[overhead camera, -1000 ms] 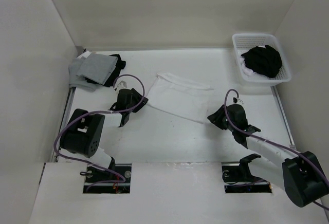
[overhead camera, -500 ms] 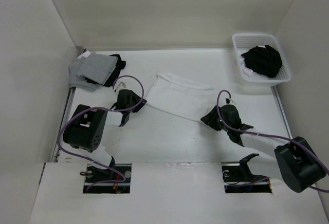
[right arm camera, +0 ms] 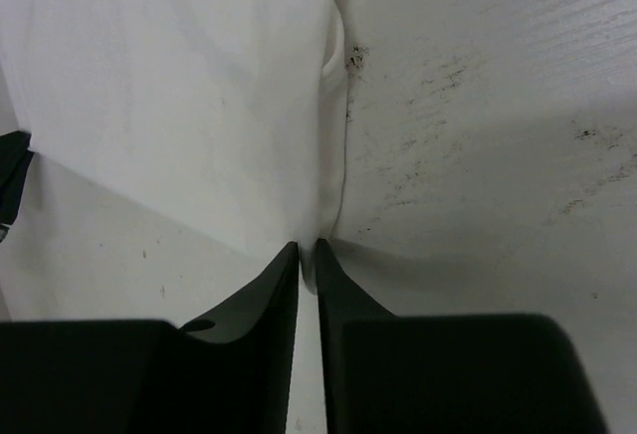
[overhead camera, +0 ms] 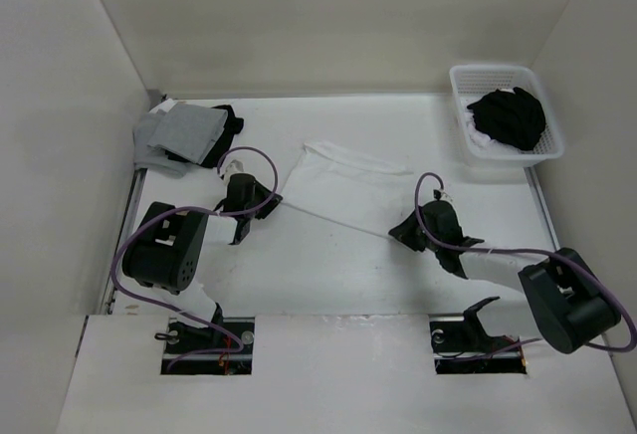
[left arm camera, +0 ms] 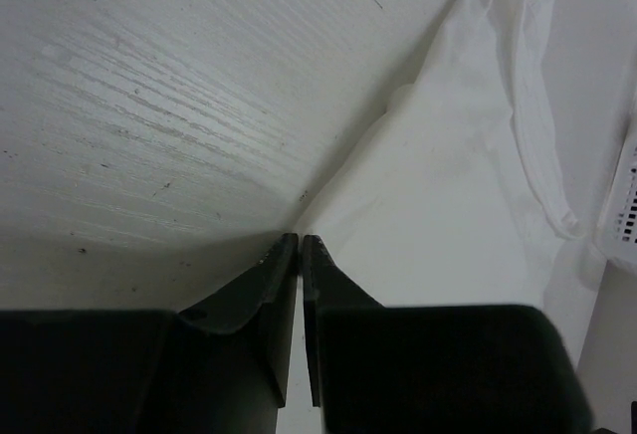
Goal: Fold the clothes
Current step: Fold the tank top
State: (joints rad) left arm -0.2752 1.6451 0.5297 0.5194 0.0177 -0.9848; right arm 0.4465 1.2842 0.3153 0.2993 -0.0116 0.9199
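Both arms have lowered, jaws closing: the left pincer now nips the white tank top at its 8 o'clock corner, and the right pincer clamps its 4 o'clock corner. It lies spread flat mid-surface, its near edge taut. No fold is made yet, so all the folding appears to remain.

Grey stack, basket (black bundle inside)
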